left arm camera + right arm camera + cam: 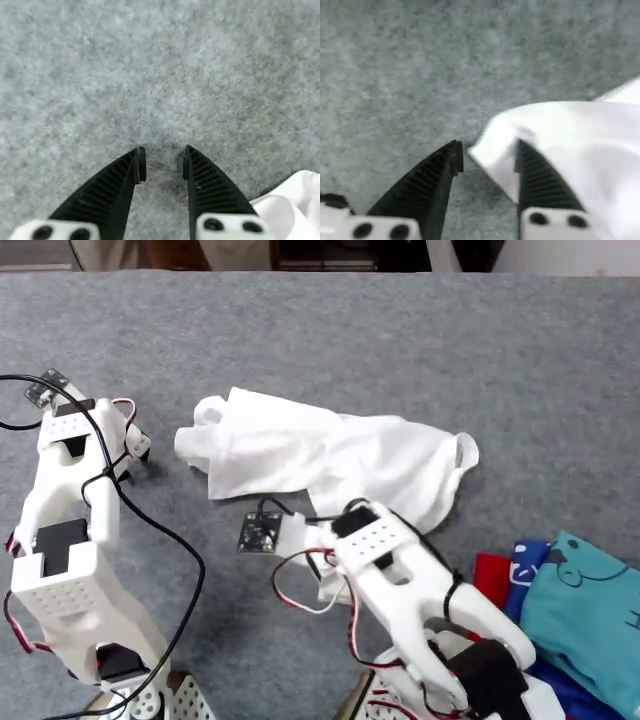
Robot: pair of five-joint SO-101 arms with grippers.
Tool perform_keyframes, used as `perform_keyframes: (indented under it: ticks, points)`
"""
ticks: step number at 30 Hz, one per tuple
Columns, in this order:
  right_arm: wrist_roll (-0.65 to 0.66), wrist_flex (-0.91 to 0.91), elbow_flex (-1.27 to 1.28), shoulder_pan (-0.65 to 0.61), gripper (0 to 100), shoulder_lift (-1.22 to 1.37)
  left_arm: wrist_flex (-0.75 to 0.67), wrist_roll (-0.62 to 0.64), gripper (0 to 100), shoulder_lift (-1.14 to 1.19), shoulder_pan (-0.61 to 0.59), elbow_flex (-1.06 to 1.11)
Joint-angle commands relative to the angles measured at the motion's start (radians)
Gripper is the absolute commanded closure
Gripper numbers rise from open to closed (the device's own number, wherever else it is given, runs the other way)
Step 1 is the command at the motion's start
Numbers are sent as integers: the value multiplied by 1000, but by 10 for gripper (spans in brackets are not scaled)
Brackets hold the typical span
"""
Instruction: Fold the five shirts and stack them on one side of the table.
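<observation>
Worktop (400,340): covered edge to edge in grey, carpet-like fabric. Beyond its far edge a thin strip of room shows as dark and pale shapes that cannot be identified.

White shirt (330,455): lies unfolded and crumpled at mid-worktop, spread crosswise, with one bunched end towards the left arm (65,530). Its near hem runs under the wrist of the right arm (420,590), which hides that part from above.

Stack at the near right corner: a teal shirt (590,610) on top, over a blue shirt (525,565), with a red shirt (490,575) showing at the stack's inner edge. The stack sits just beside the right arm and apart from the white shirt.

Left gripper (162,162): spread a little, with nothing between the jaws. It points at bare grey fabric, and the white shirt's edge lies near it but not touching.

Right gripper (487,157): spread, with a fold of the white shirt lying between the jaws and draped over one finger. It is not pinched.

Black cable (170,540): loops across the worktop from the left arm. Red and white wires (300,590) curl beside the right arm. A small black circuit board (260,532) sits at the right wrist, just beside the shirt's hem.
</observation>
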Motion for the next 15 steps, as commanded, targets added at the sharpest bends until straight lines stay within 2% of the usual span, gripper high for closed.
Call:
perform_keyframes:
  ticks: [1, 7, 15]
  points:
    - [14, -14, -2, 58, 996, 56, -11, 5, 861, -7, 2, -37]
    - [14, 21, -51, 213, 994, 39, -11, 5, 861, -7, 2, -38]
    - [9, 308, -344, 308, 994, -163, -11, 5, 861, -7, 2, -37]
